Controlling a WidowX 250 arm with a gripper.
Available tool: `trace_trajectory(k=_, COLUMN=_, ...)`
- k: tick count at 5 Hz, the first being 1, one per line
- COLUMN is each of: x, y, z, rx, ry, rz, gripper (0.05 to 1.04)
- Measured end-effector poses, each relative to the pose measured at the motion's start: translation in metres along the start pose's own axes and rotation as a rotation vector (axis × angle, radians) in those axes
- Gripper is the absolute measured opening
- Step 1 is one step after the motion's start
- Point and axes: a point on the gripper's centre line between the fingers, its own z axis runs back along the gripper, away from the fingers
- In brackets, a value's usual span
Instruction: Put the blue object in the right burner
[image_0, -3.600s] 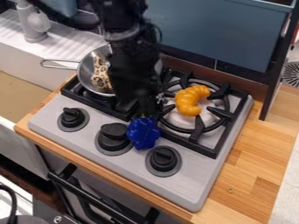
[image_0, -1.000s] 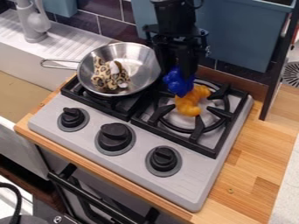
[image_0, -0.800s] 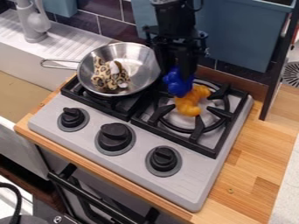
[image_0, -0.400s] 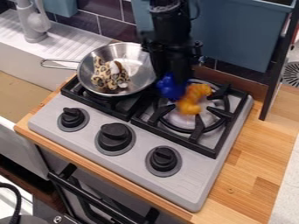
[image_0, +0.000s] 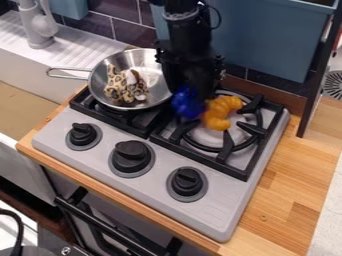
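Observation:
The black gripper (image_0: 190, 90) hangs down over the back left part of the right burner (image_0: 219, 149). It is shut on the blue object (image_0: 187, 104), which sits at its lower end, just left of the orange croissant-shaped toy (image_0: 218, 116). That orange toy lies on the burner's grate. Whether the blue object touches the grate or the orange toy, I cannot tell.
A steel pan (image_0: 158, 85) with a leopard-patterned toy (image_0: 123, 86) inside stands on the left burner. Three black knobs (image_0: 130, 156) line the stove's front. A blue-grey panel (image_0: 267, 40) rises behind, and a dark upright (image_0: 320, 75) stands at the right.
The gripper has carried the blue object from over the knobs to the right burner's back, then slightly left and down. The orange toy has shifted slightly in the latest frames.

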Motion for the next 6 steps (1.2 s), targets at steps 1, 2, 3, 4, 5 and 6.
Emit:
trace_trajectory(k=1, x=-0.002, y=0.001, z=-0.001, rx=0.009, ry=0.009, rz=-0.012, gripper=0.996)
trace_trajectory(k=2, x=-0.006, y=0.000, z=-0.001, rx=0.004, ry=0.032, rz=-0.023, gripper=0.995)
trace_trajectory(k=3, x=-0.009, y=-0.003, z=0.001, rx=-0.025, ry=0.061, rz=-0.006, gripper=0.995)
trace_trajectory(k=4, x=-0.011, y=-0.001, z=0.006, rx=-0.042, ry=0.071, rz=0.007, gripper=0.995)
trace_trajectory(k=5, x=-0.009, y=-0.001, z=0.019, rx=-0.059, ry=0.056, rz=0.008, gripper=0.995)
trace_trajectory(k=6, x=-0.006, y=0.001, z=0.027, rx=-0.068, ry=0.059, rz=0.025, gripper=0.995)
